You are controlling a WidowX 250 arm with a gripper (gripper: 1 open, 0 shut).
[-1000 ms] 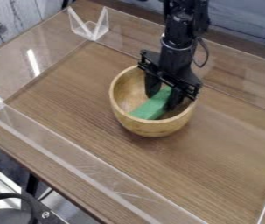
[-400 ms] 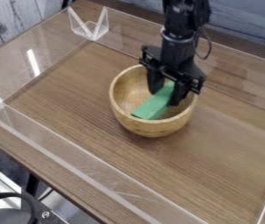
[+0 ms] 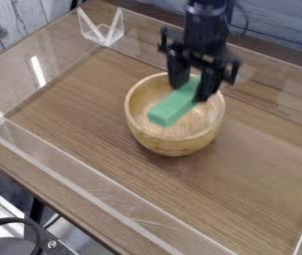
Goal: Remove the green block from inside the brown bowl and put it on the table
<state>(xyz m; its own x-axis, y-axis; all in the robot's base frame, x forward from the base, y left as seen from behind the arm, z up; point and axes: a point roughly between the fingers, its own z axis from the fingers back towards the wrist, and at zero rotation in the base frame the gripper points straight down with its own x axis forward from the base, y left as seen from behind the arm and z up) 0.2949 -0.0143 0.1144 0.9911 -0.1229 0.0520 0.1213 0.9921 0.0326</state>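
Green and matte, the block [image 3: 174, 106] hangs tilted in the grip of the hand [image 3: 197, 85], its upper end pinched between the two dark fingers [image 3: 221, 80] and its lower end slanting down to the left, over the hollow of the bowl [image 3: 150, 137]. That lower end looks to be just clear of the pale inside of the bowl, though the view does not let me tell for certain whether it touches. The hand is black, points straight down, and sits above the far right part of the bowl's rim, with the arm [image 3: 206, 12] rising out of the top of the picture. Its fingers are clenched on the block, one on each long side. The bowl is round, light tan wood with a thick rim, and it stands on the brown wood-grain tabletop [image 3: 87, 100] a little right of the middle. Low clear plastic walls [image 3: 60, 149] run along the near left edge and the far edge of the tabletop, catching white glints of light. At the far left corner a small clear piece [image 3: 103, 28] shaped like a V stands up from the wall. Beyond the tabletop on the far left is a whitish plank surface [image 3: 14, 20], and at the near left corner dark cables [image 3: 14, 239] curl below the edge
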